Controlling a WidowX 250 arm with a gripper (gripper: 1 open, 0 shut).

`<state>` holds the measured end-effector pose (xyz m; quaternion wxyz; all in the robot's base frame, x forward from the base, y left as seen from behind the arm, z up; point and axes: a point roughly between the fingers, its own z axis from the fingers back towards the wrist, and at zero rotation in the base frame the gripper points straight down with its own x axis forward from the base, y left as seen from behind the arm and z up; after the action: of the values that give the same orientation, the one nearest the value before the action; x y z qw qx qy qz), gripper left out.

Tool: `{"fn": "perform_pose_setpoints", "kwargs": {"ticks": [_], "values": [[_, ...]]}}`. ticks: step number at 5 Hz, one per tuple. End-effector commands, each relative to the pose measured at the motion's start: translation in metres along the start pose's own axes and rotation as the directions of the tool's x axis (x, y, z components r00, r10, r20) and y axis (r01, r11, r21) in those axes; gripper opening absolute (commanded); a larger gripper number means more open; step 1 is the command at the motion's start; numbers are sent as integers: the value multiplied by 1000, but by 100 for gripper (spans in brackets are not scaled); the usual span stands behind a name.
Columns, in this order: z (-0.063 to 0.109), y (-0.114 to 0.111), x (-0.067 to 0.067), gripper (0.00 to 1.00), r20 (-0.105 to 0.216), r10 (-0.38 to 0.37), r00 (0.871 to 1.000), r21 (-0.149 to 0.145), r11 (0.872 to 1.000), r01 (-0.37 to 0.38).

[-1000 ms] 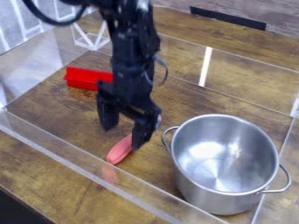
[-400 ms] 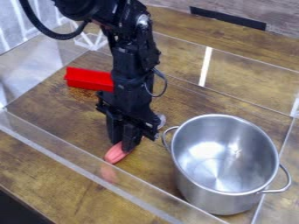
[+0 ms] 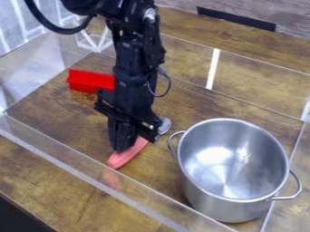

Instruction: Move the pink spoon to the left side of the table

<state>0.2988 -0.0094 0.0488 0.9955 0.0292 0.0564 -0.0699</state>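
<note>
Steel pot [image 3: 237, 168] at the table [image 3: 260, 91] front-right corner. Pink spoon [image 3: 122, 159] near the front edge, just left of the pot. Gripper [image 3: 130, 142] points down, fingers pinched together at the left side of the spoon's handle. Red block [image 3: 87, 82] behind, toward the left edge.

A dark brown wood-grain table [image 3: 248, 95] has low clear acrylic walls [image 3: 72, 149]. On it rest a bright red rectangular block [image 3: 87, 82], a round stainless-steel pot [image 3: 204, 195] and, between them, a salmon-pink plastic-handled spoon [image 3: 122, 159].

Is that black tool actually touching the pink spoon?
Touching. The camera view shows the tool shut beside the pink spoon, against its handle with no gap between them.
</note>
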Motion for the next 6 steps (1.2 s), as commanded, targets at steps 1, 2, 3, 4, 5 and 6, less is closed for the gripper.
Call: {"fn": "perform_pose_setpoints", "kwargs": {"ticks": [1,2,3,4,5,6], "values": [[50,6,7,0,112,3,994,19,1000,-5],[74,13,5,0,117,10,993,34,999,-14],[55,9,7,100,119,-10,993,32,999,6],[36,4,9,100,121,-27,992,27,999,24],[17,1,9,100,122,-30,992,20,999,28],[5,-1,9,100,114,-29,993,8,1000,28]]}}
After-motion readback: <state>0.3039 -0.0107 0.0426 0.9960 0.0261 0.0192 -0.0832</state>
